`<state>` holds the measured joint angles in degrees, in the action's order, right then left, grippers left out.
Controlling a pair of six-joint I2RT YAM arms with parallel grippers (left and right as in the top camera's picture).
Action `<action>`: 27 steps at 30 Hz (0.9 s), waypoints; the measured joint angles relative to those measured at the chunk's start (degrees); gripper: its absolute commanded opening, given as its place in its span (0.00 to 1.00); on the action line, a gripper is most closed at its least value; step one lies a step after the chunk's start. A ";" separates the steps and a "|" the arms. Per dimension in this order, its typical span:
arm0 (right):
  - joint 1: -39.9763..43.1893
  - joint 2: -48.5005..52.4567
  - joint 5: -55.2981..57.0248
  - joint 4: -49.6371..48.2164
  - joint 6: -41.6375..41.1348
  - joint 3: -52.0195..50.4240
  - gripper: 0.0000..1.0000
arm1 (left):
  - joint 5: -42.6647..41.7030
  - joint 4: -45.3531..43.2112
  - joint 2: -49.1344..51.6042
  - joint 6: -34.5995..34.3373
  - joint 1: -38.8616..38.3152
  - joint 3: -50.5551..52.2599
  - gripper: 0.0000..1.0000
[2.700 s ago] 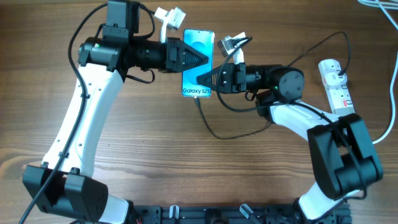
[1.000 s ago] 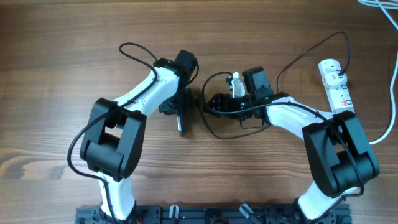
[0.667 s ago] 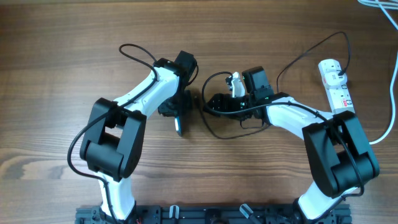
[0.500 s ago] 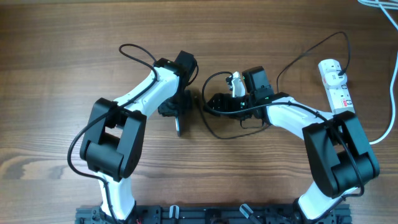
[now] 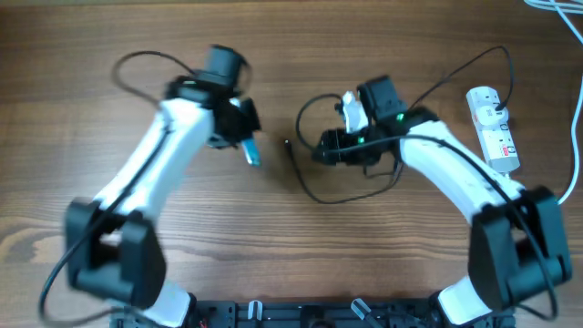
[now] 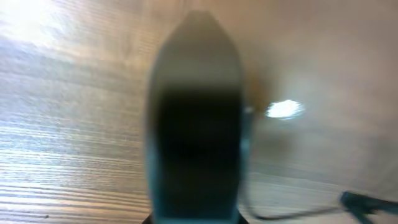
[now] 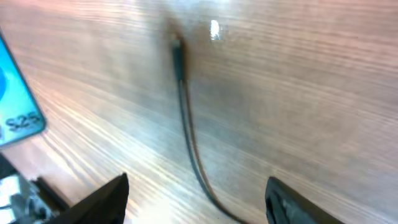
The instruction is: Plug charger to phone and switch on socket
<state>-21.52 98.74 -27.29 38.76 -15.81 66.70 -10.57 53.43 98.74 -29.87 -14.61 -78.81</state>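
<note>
phone (image 5: 250,153), long axis seemingly level, clenched in left jaws; right jaws released.

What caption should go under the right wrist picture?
Right gripper, open, hovers over the charger cable lying on the wooden table, with the phone corner at the left edge.

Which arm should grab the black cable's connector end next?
Right. The right gripper is open over the thin black charger cable, whose connector tip lies free on the wooden table just ahead of it. The left gripper is shut on the flat teal-screened phone.
</note>
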 measured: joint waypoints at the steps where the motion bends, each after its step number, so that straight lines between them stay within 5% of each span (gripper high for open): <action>1: -0.70 -0.90 1.99 3.67 1.51 3.10 0.65 | -2.91 -0.33 -1.84 -0.07 2.29 0.00 0.04; 11: -19.37 3.43 23.19 6.05 7.15 6.73 0.66 | -33.00 -0.35 -3.98 9.53 20.35 0.90 0.04; 17: -20.98 13.68 26.95 5.70 7.19 6.75 0.65 | -40.02 0.31 -3.98 14.62 22.67 3.23 0.04; 23: -21.07 17.09 28.85 10.49 6.67 9.07 0.11 | -41.38 -1.44 -3.98 15.91 22.62 7.30 0.04; 27: -21.18 17.46 32.74 18.60 2.93 8.94 0.04 | -41.68 -1.79 -3.98 15.93 22.62 7.30 0.04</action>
<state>-42.70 116.20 5.45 57.36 -12.88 75.64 -52.25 51.64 94.76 -13.93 8.01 -71.50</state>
